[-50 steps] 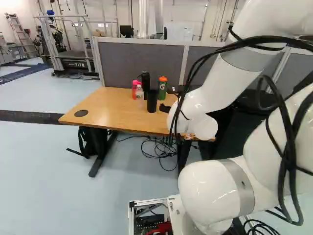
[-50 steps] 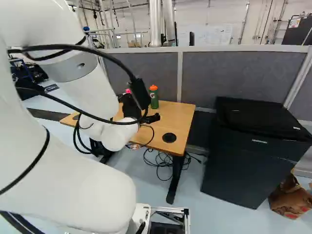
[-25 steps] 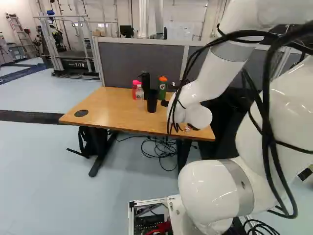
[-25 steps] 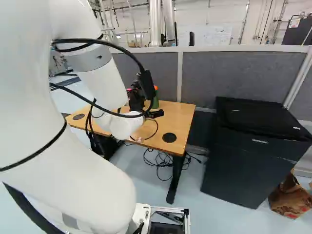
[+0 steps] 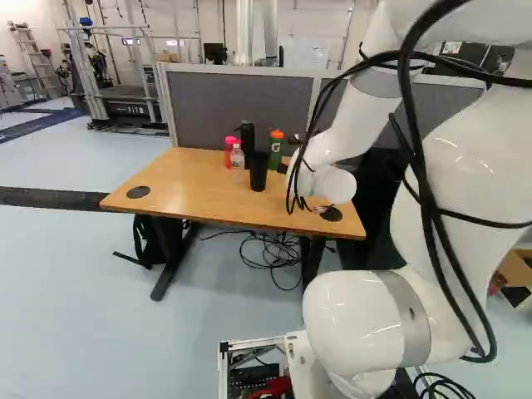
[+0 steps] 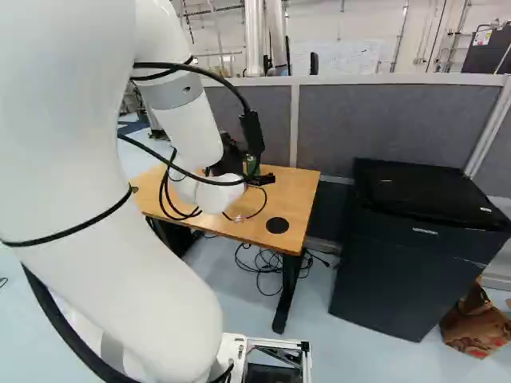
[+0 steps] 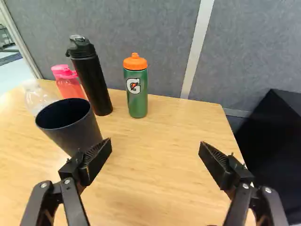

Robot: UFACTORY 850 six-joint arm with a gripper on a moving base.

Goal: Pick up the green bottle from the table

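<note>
- Arm [image 5: 353, 125]: reaches farther toward the far side of the bench [image 5: 191, 191] than a second ago.
- Hand [image 6: 262, 179]: fingers spread wide apart.
- Green bottle [image 7: 138, 99]: upright on the bench's far part, ahead of the hand, right of the black bottle [image 7: 94, 80].
- Black cup [image 7: 77, 129]: left, nearer than both bottles.
</note>
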